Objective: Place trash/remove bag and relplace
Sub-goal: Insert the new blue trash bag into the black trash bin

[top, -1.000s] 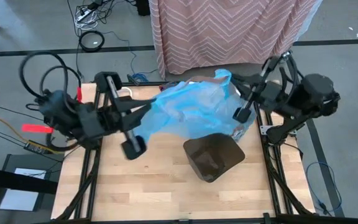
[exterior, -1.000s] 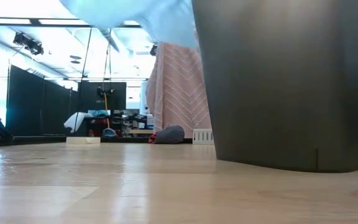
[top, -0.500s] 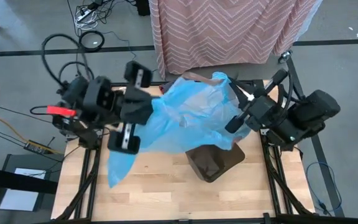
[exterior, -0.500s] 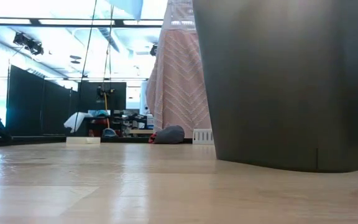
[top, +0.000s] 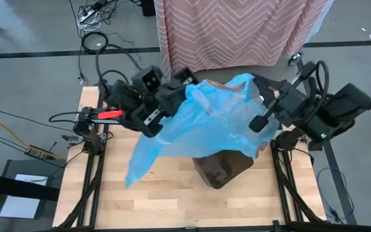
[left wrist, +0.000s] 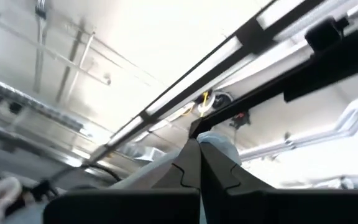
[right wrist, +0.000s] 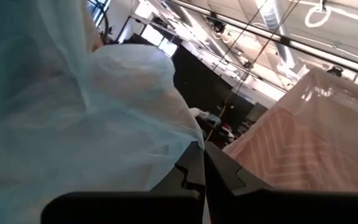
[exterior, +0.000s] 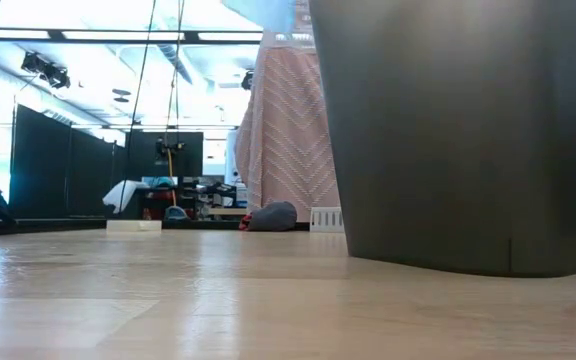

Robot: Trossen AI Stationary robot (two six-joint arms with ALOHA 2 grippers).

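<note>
A bright blue plastic bag [top: 205, 125] hangs spread between both grippers, above a dark bin [top: 223, 169] that stands on the table; the bin's wall [exterior: 448, 130] fills the right of the low view. My left gripper [top: 184, 87] is shut on the bag's far left part, raised and pointing upward. My right gripper [top: 257, 122] is shut on the bag's right side. One loose corner [top: 134, 177] trails down toward the table's left. A scrap of blue [exterior: 268, 10] shows at the top of the low view. No grey liner or trash scraps show. My left gripper pinches pale blue film [left wrist: 219, 144] between its two shut fingers [left wrist: 185, 168]; the film shows just past the tips. The bag hangs below it, lifted, slack. My right gripper pinches the bag's right edge [right wrist: 185, 140] between shut fingers [right wrist: 219, 174]; the film billows beside them, off the table.
A pink striped cloth [top: 237, 32] hangs just beyond the table's far edge. Cables [top: 95, 42] lie on the floor at far left. Bare wood [top: 172, 200] lies along the near edge and left of the bin.
My left gripper has swung up and toward the far edge and the right, tipping to point upward while keeping its hold. The blue bag has been lifted and spread wider, its lower corner now trailing left; it has nearly left the low view. My right gripper has shifted slightly right.
</note>
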